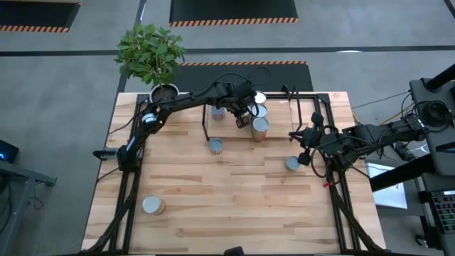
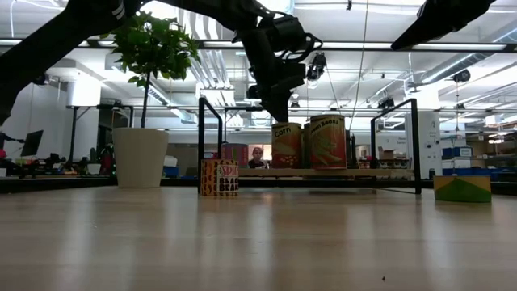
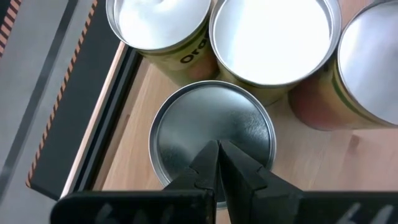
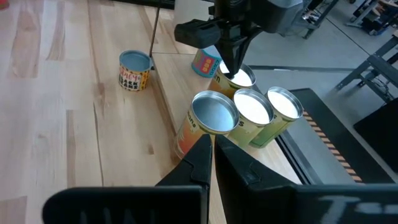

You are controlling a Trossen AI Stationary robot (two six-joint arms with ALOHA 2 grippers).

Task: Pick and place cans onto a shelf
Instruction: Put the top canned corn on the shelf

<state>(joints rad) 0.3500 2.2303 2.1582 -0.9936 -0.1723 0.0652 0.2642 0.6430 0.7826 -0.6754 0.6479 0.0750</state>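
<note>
Nearest on the counter [image 1: 234, 192]: lone can [image 1: 152, 205], upright, axis vertical. Shelf [image 1: 313, 107] at the far edge carries upright cans [image 4: 249, 118], tops facing up. Left gripper [image 1: 243, 117] hangs just above them, jaws fully closed, holding nothing. Right gripper [image 1: 302, 139] waits beside the shelf, jaws closed, empty.

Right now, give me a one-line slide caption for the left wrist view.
Left gripper shut just above a silver-topped can, beside three more cans on the shelf's board.
</note>
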